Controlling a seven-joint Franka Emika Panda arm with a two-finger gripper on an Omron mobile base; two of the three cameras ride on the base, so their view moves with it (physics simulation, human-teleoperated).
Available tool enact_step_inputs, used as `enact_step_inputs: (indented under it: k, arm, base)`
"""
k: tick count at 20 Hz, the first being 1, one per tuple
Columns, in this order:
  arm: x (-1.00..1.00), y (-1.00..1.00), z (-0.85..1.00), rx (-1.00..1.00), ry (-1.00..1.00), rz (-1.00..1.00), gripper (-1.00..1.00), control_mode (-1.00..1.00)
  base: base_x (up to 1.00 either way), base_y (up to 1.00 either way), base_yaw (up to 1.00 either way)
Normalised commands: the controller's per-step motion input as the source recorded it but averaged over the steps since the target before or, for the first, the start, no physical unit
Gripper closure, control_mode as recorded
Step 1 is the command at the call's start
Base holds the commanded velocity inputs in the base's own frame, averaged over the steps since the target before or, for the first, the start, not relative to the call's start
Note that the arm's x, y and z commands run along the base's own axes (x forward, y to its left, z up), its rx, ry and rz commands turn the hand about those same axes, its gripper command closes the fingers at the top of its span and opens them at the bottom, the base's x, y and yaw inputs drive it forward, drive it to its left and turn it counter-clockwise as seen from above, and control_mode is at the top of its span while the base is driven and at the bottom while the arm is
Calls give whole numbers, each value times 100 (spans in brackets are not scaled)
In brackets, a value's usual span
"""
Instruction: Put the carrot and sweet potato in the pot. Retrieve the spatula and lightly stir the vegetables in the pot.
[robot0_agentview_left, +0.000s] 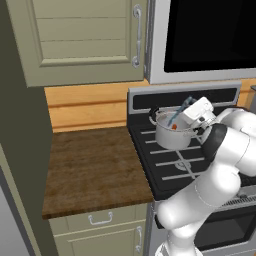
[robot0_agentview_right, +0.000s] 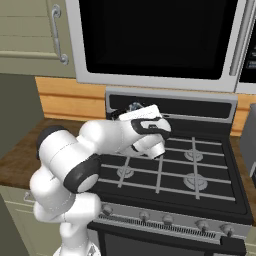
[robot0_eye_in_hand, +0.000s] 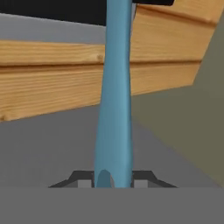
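One pot matters here, standing on the stove right of centre in the left base frame, with the carrot showing orange inside it (you can't make out the sweet potato). Your gripper is clamped on the spatula, which runs up the middle of the hand frame. Stir with small, slow sweeps, staying off the steel wall. Open room lies over the counter at lower left; the backsplash crowds the far side.

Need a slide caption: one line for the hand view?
Slim light-blue spatula clamped between the jaws, extending away toward the wooden backsplash.
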Motion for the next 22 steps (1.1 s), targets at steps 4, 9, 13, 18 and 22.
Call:
enact_step_inputs:
  k: [4,9,13,18,22]
  arm:
    - [9,0,-23,0,20,-10,100,-100]
    - [2,0,8,0,19,-14,100,-100]
    - [6,1,2,0,24,-15,100,-100]
    - [42,15,-22,0,24,-5,100,-100]
    - [44,3,-45,0,11,0,100,-100]
  base:
    - [0,0,0]
    - [0,0,0]
    - [0,0,0]
    - [0,0,0]
    - [0,0,0]
